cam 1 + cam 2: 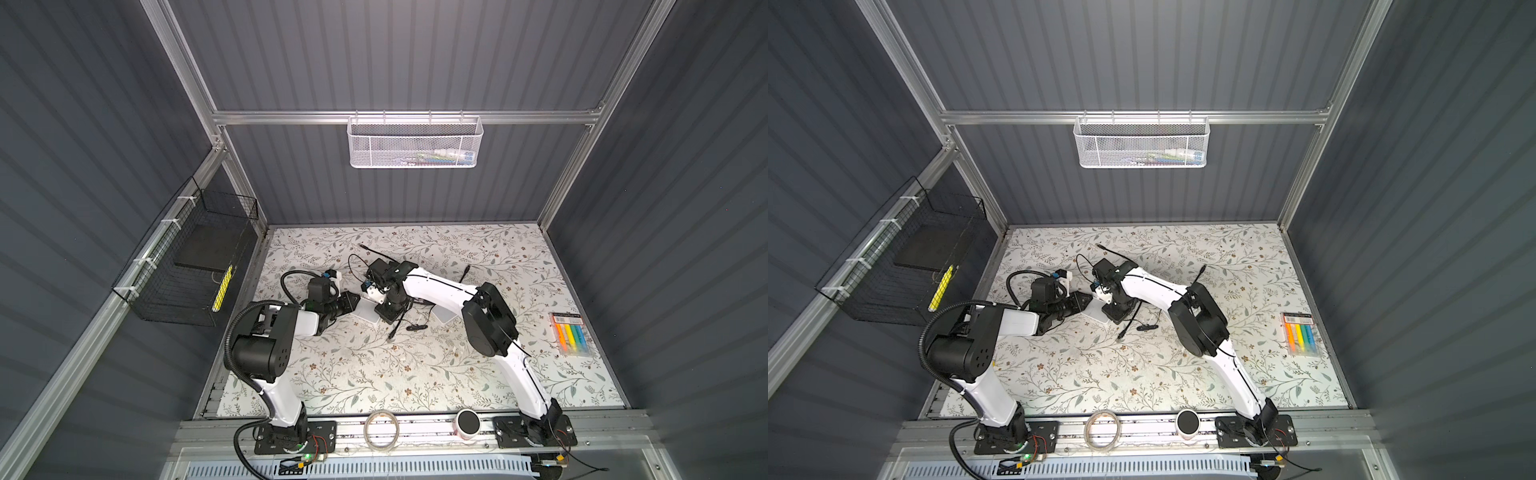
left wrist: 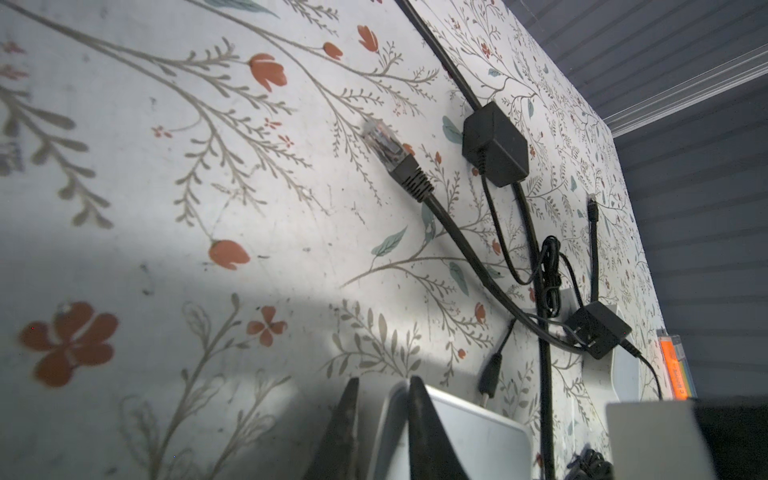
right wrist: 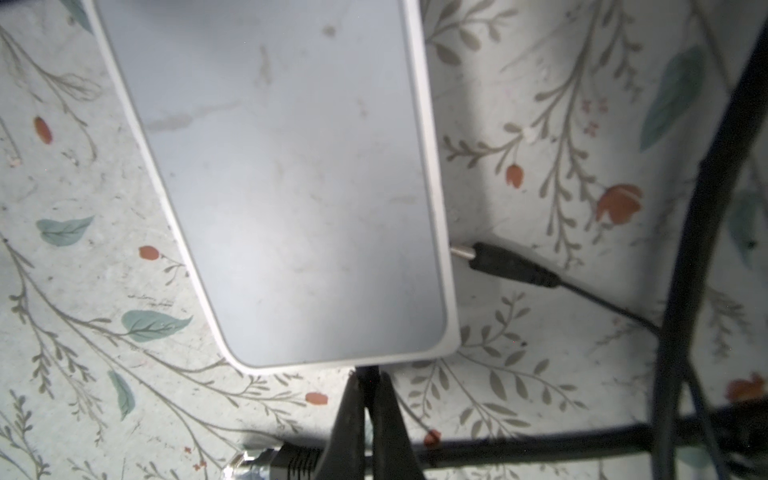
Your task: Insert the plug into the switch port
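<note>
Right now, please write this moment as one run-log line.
left gripper: jaws clamp switch edge | right gripper: jaws shut at switch short end, hold unclear | Ethernet plug: lying on table, not inserted

Both top views are sharp: tabletop (image 1: 415,374) brightly lit from above, walls (image 1: 415,62) dim. Wrist views are soft, with a broad shadow across the lower frame.

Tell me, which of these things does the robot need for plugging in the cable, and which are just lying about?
Needed: white switch, held at its edge by the left gripper; black network plug; right gripper, shut.
Lying about: highlighter pack; tape roll; white mesh basket; black wire basket.
</note>
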Available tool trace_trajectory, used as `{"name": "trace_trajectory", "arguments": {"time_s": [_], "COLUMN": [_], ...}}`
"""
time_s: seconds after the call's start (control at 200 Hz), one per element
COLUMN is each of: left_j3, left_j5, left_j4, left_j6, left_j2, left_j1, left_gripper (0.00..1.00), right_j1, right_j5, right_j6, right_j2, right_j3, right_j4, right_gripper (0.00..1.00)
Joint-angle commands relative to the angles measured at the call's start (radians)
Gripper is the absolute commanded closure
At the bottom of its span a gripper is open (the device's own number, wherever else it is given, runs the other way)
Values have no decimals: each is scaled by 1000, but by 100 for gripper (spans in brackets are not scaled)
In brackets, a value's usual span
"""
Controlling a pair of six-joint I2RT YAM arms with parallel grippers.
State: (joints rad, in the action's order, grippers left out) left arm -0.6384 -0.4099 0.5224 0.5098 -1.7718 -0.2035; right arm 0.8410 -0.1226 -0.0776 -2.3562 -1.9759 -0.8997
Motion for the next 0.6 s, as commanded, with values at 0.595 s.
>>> {"name": "trace_trajectory", "arguments": {"time_s": [0.595], "left_j3": [79], "left_j5": [-166], "left_j4": [-365], "left_j6": [12], "left_j2": [-52], "left_j1": [-134], "left_gripper": [78], "right_j1": [21], "right_j5": [-75], "right_j6": [-26], "right_j2": [-11], "right_j3": [-71], "right_j4": [594], "right_gripper": [98]}}
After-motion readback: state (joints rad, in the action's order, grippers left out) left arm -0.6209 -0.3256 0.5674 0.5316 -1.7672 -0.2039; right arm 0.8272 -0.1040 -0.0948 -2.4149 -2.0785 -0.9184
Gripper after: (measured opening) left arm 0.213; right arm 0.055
